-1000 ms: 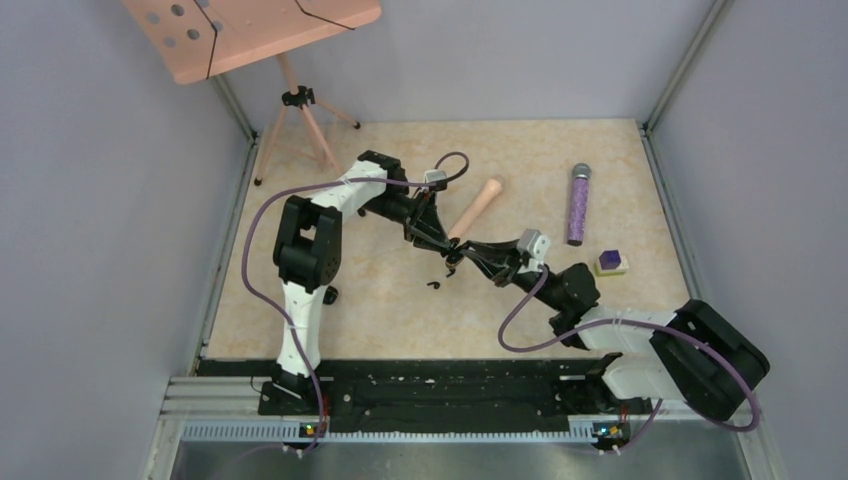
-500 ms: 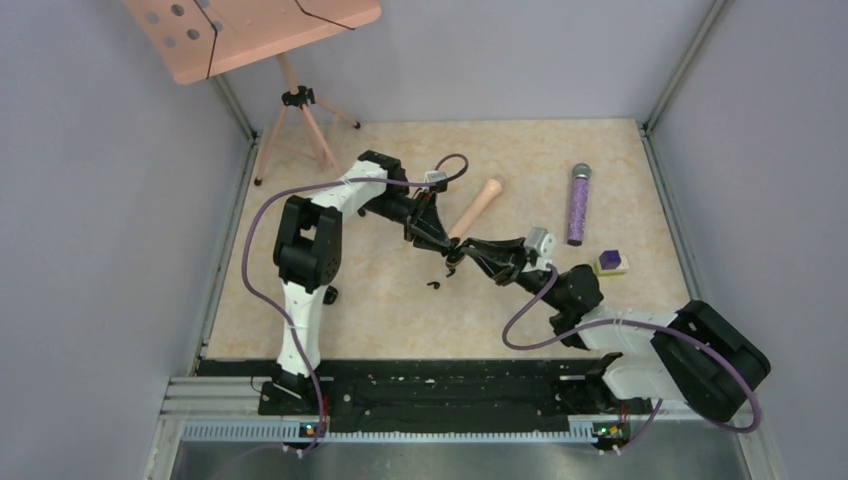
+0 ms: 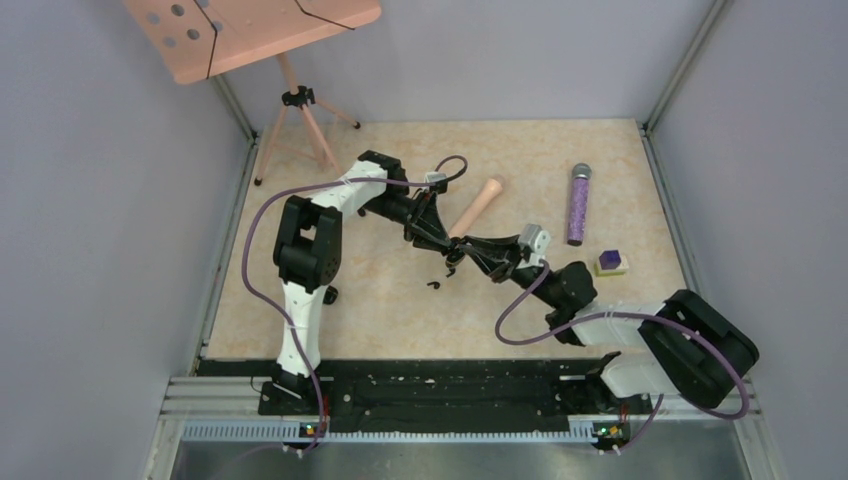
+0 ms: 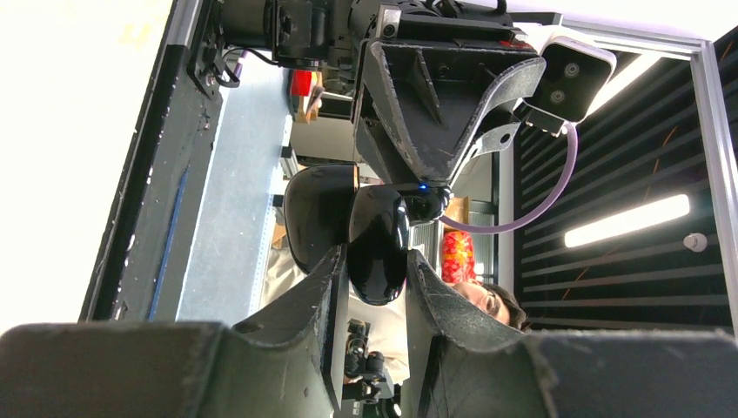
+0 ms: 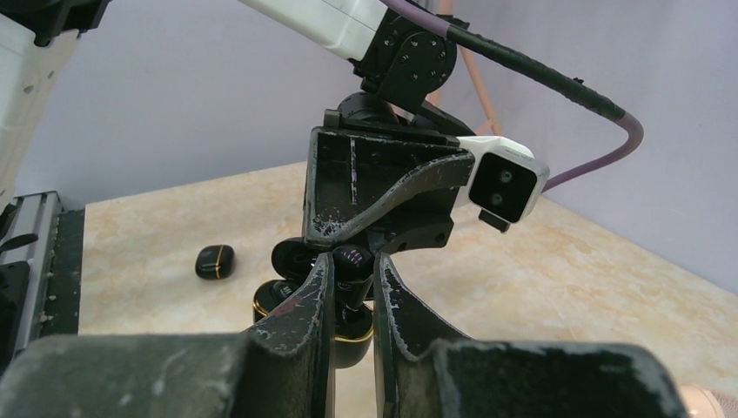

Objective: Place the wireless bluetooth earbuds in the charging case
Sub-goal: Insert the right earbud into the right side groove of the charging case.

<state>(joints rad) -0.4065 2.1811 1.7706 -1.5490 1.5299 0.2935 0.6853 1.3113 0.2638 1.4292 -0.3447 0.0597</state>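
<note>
At mid-desk, tip to tip from opposite sides: left claw (image 4: 376, 261) and right claw (image 5: 352, 261), above the beige marbled desk (image 3: 560, 150).

Left claw:
- Pressed onto a small glossy black pebble-shaped charging case (image 4: 379, 235), with one rounded half pinched between both fingers (image 4: 313, 296).
- Lid hinged open, with the second half just beside the gripped one, on its left in the left wrist view.
- Gold rim along the case edge in the right wrist view.
- Case lifted off the desk.

Right claw:
- Nearly pressed together, pinching a tiny black comma-shaped earbud (image 5: 352, 258).
- Earbud directly at the open case; touching it or just short of it: cannot tell.
- Small blue light (image 4: 424, 185) at the meeting point.

Loose on the desk, just on the near side of both claws: second tiny black earbud (image 3: 433, 284), apart from the case.

Beside the left arm's lower link: small black rounded lump (image 3: 330, 295).

Just behind the claws, lying at a slant: peach-coloured microphone.

Well apart to the right: purple glittery cylindrical microphone (image 3: 578, 205) and, nearer the right arm, small purple-and-white cube (image 3: 611, 263).

At the rear left corner: peach perforated board on a tripod (image 3: 250, 30).
</note>
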